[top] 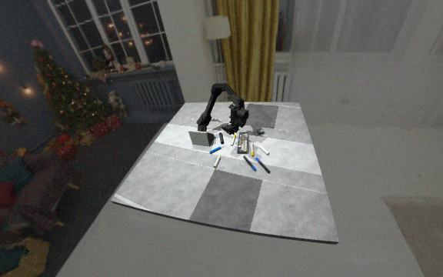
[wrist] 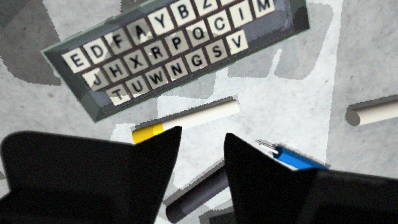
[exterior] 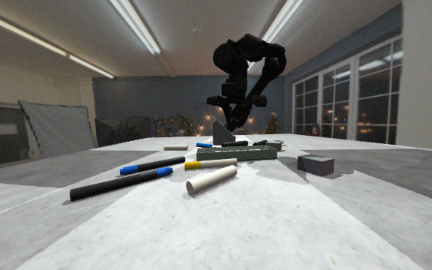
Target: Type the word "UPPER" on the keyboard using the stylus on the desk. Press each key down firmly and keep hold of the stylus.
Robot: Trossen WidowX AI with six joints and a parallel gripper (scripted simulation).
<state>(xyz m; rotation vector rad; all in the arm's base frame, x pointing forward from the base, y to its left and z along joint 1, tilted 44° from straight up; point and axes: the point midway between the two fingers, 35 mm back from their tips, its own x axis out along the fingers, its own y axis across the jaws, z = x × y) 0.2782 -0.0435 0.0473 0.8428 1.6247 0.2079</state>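
Currently part-open, empty tool (top: 229, 130) (exterior: 232, 129) (wrist: 203, 136) | keyboard (top: 243, 142) (exterior: 236, 153) (wrist: 92, 109) upper left of wrist frame | stylus identity unclear among pens | hasty closing could grab wrong pen or miss, through misalignment

We see a tabletop (top: 229, 200) (exterior: 216, 221) that looks like matt stone or concrete, mottled in light and dark greys and finely speckled. The keyboard (top: 238, 151) (exterior: 238, 154) (wrist: 95, 112) has a dull grey-green casing like plastic, and its pale keys look like flat, smooth plastic too. To us the white rod (top: 264, 149) (exterior: 212, 181) seems smooth and matt. The black pen with a blue end (top: 263, 165) (exterior: 122, 184) looks like plain plastic, its blue part slightly shinier. We find the grey block (exterior: 315, 165) flat-faced and dull, with no metallic gleam. The gripper (wrist: 203, 136) reads as matt black. Behind, the yellow curtain (top: 248, 50) looks like soft, folded cloth.
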